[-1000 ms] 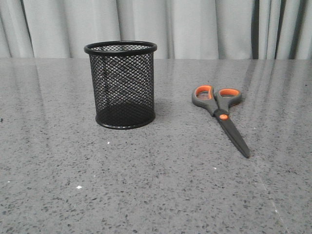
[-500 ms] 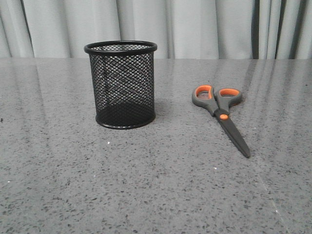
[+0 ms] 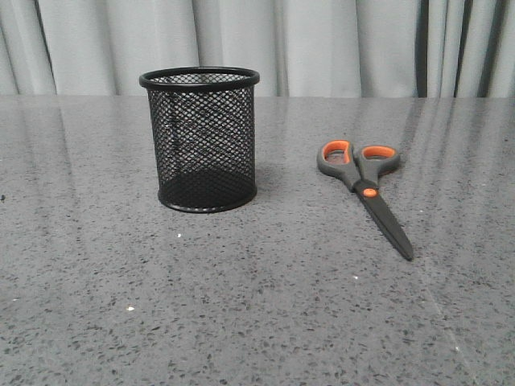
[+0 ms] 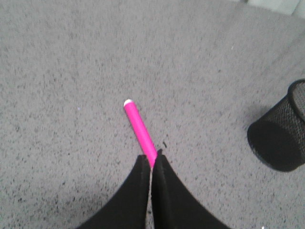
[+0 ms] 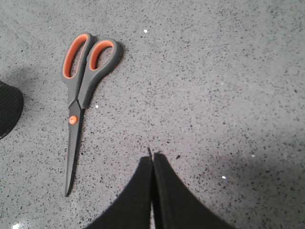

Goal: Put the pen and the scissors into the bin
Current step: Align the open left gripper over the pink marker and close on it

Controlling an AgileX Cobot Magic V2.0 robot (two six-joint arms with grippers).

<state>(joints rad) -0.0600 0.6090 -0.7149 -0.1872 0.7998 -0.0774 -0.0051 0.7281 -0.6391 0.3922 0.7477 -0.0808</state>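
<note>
the pen (image 4: pixel 139 132) was lying on the table and the left gripper (image 4: pixel 151 160) was closed empty; the right gripper (image 5: pixel 152 157) was closed empty beside the scissors (image 5: pixel 80 93).

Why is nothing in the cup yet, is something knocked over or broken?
Nothing looks broken or spilled. The bin stands upright. The scissors lie flat and closed beside it. The left gripper is shut on nothing.

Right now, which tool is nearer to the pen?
Left. The left tool is shut on nothing, with the pen in its view. The right tool is over bare table beside the scissors, no pen in its view.
</note>
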